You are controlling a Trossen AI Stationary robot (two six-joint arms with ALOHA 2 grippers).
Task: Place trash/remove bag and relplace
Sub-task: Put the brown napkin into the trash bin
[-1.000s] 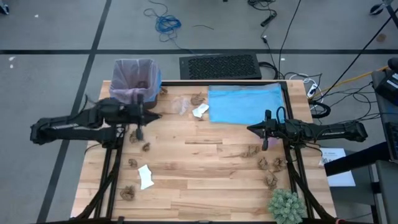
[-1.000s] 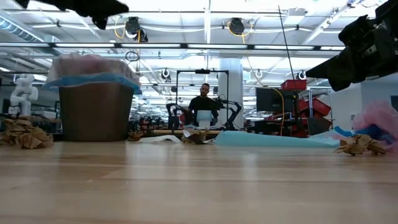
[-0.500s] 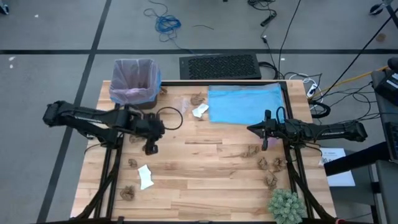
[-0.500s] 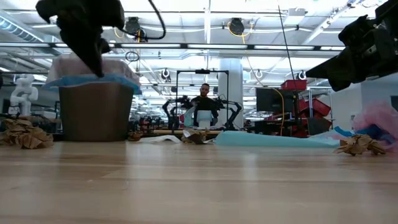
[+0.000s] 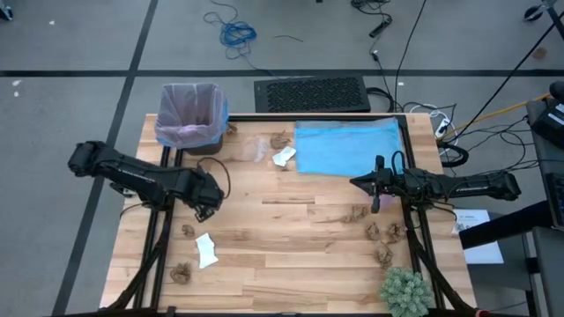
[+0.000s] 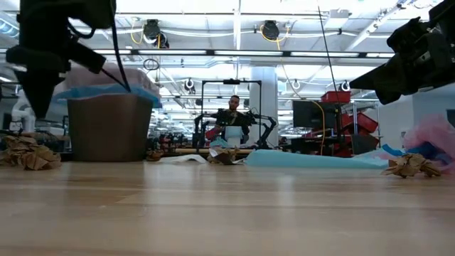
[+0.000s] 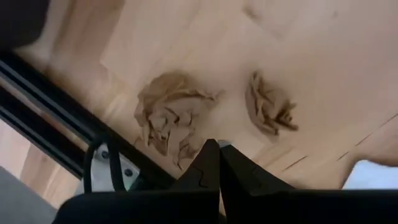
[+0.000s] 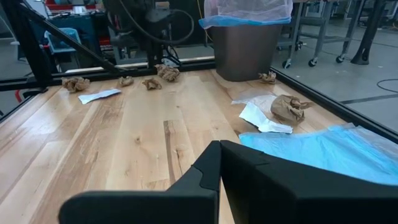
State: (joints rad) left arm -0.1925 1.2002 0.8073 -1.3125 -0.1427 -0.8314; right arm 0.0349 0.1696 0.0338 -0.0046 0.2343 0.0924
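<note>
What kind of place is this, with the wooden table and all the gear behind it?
Probably a robotics lab or workshop in a large industrial hall. Two robot arms work at the table, more arms show at a bench far behind, where a person sits, and cables lie on the floor.

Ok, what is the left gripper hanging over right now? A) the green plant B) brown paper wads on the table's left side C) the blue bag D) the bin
B: the left gripper, fingers shut, hangs just above two brown paper wads.
</note>
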